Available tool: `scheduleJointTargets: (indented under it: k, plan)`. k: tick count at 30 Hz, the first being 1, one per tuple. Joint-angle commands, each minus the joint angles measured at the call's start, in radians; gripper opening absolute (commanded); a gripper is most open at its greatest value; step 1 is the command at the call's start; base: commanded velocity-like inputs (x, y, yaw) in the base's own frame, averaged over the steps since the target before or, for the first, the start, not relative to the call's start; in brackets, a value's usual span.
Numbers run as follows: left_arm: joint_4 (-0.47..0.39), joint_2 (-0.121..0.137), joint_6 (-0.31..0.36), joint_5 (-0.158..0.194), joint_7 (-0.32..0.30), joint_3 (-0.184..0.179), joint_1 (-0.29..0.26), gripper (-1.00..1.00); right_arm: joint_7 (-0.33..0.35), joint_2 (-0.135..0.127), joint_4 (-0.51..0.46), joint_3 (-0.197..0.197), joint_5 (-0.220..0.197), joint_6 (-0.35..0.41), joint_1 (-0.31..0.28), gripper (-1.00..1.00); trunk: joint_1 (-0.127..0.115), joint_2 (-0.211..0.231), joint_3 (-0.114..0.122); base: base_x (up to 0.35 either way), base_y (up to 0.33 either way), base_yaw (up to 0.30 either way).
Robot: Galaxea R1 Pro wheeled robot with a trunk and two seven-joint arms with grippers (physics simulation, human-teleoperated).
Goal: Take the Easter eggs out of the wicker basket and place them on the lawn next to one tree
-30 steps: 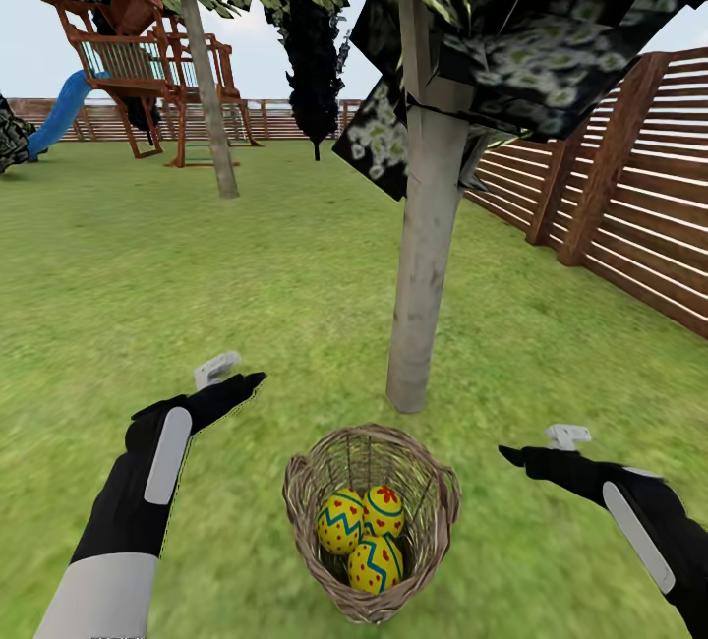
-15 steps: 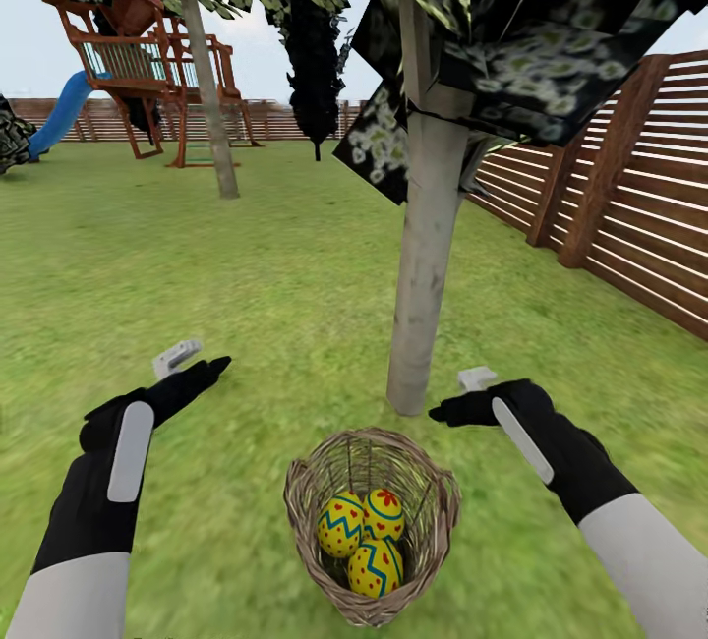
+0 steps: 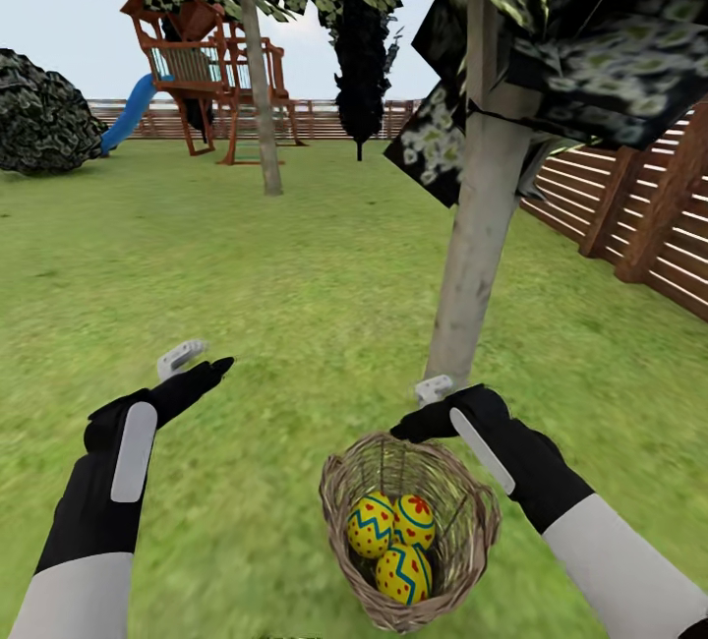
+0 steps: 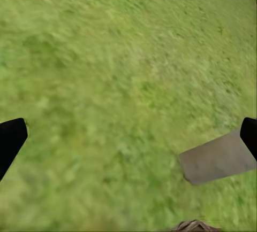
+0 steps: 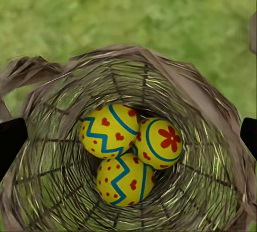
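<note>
The wicker basket (image 3: pixel 334 496) stands on the lawn (image 3: pixel 295 275) close in front of a tree (image 3: pixel 477 256) with a pale trunk. Three Easter eggs lie in it: a hearts egg (image 3: pixel 371 524), a flower egg (image 3: pixel 414 519) and a dotted egg (image 3: pixel 403 572). My right gripper (image 3: pixel 418 411) hovers over the basket's far rim, open. The right wrist view looks straight down into the basket (image 5: pixel 48 82) at the eggs (image 5: pixel 110 130), and the black fingertips (image 5: pixel 10 141) stand wide apart. My left gripper (image 3: pixel 197 364) hangs open over bare grass, left of the basket.
A slatted wooden fence (image 3: pixel 649 226) runs along the right. Farther back stand a second tree (image 3: pixel 261 108), a wooden playset (image 3: pixel 211 69) with a blue slide, and a dark bush (image 3: pixel 44 118). Grass (image 4: pixel 107 82) spreads open to the left.
The camera has turned, shifting the whole scene to the right. My right gripper has swung in from the right to above the basket's far rim. The left arm drew slightly outward to the left.
</note>
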Motion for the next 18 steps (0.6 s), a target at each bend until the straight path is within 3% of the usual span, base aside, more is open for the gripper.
scheduleJointTargets:
  k: [1, 4, 8, 10, 11, 15, 18]
  plan:
    - [-0.001, 0.000, 0.005, 0.010, 0.009, 0.002, -0.001, 1.00, 0.004, 0.002, -0.001, 0.002, 0.006, 0.003, -0.001, 1.00, 0.000, 0.000, -0.001, 0.000, 0.000, 0.300]
    - [-0.001, 0.000, 0.005, 0.010, 0.009, 0.002, -0.001, 1.00, 0.004, 0.005, 0.001, 0.003, 0.004, 0.003, 0.000, 1.00, 0.000, 0.000, -0.001, 0.000, 0.000, 0.254]
    - [0.000, -0.001, 0.005, 0.010, 0.008, 0.002, -0.001, 1.00, 0.003, 0.005, 0.036, 0.004, 0.007, -0.002, 0.009, 1.00, 0.000, 0.000, -0.001, 0.000, 0.000, 0.045]
    - [0.000, -0.001, 0.005, 0.011, 0.008, 0.003, -0.001, 1.00, 0.004, 0.005, 0.112, 0.002, 0.007, -0.003, 0.010, 1.00, 0.000, 0.000, -0.001, 0.000, 0.000, 0.008]
    - [0.000, 0.000, 0.005, 0.012, 0.008, 0.004, -0.001, 1.00, 0.009, 0.013, 0.187, 0.001, 0.004, -0.004, 0.004, 1.00, 0.000, 0.000, -0.001, 0.000, 0.000, 0.002]
    - [-0.001, 0.000, 0.005, 0.012, 0.008, 0.005, -0.001, 1.00, 0.013, 0.050, 0.333, -0.002, 0.002, -0.011, -0.022, 1.00, 0.000, 0.000, -0.001, 0.000, 0.000, 0.001]
    - [-0.001, 0.000, 0.005, 0.012, 0.008, 0.005, -0.001, 1.00, 0.027, 0.054, 0.395, -0.005, 0.001, -0.018, -0.045, 1.00, 0.000, 0.000, -0.001, 0.000, 0.000, 0.000]
